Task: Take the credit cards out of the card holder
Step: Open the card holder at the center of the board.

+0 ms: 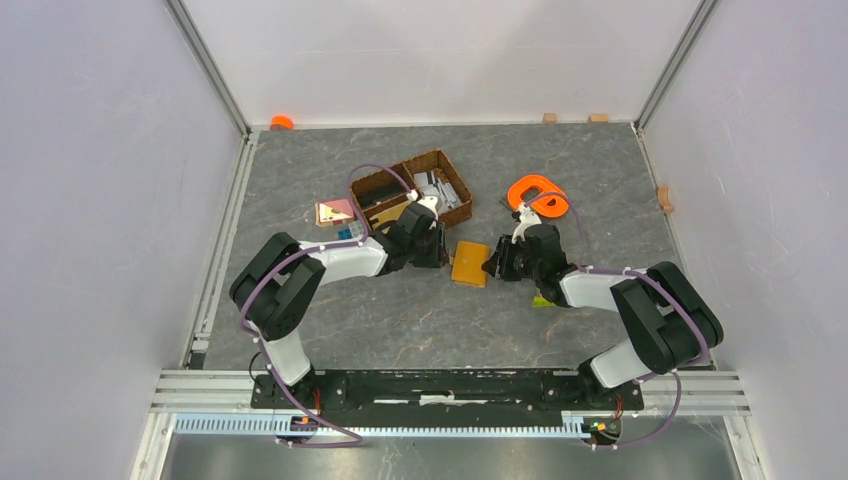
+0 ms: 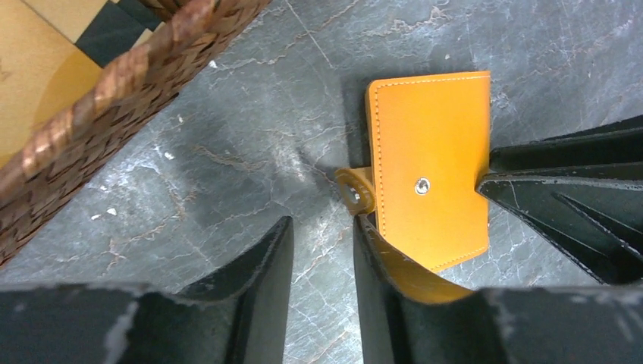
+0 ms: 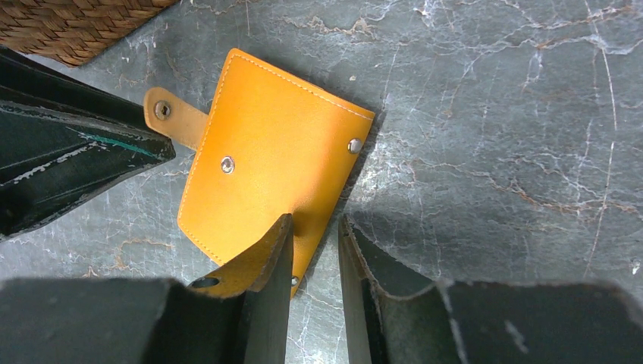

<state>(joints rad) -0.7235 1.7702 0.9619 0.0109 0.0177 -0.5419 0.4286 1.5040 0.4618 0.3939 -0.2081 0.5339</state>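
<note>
The mustard-orange card holder (image 1: 470, 263) lies flat and folded shut on the grey table, between the two grippers. Its closure tab (image 2: 355, 189) sticks out unsnapped. No credit cards show. My left gripper (image 1: 443, 252) is low at the holder's tab side. In the left wrist view the left gripper (image 2: 322, 227) is open with only table in the gap, and the card holder (image 2: 432, 159) lies just beyond its right finger. My right gripper (image 1: 490, 268) is at the opposite edge. The right wrist view shows the right gripper (image 3: 315, 224) open, straddling one edge of the card holder (image 3: 265, 152).
A brown wicker basket (image 1: 420, 190) holding flat items stands just behind the left gripper. An orange plastic ring (image 1: 538, 195) lies behind the right gripper. Small flat items (image 1: 335, 212) lie left of the basket. Grey walls enclose the table.
</note>
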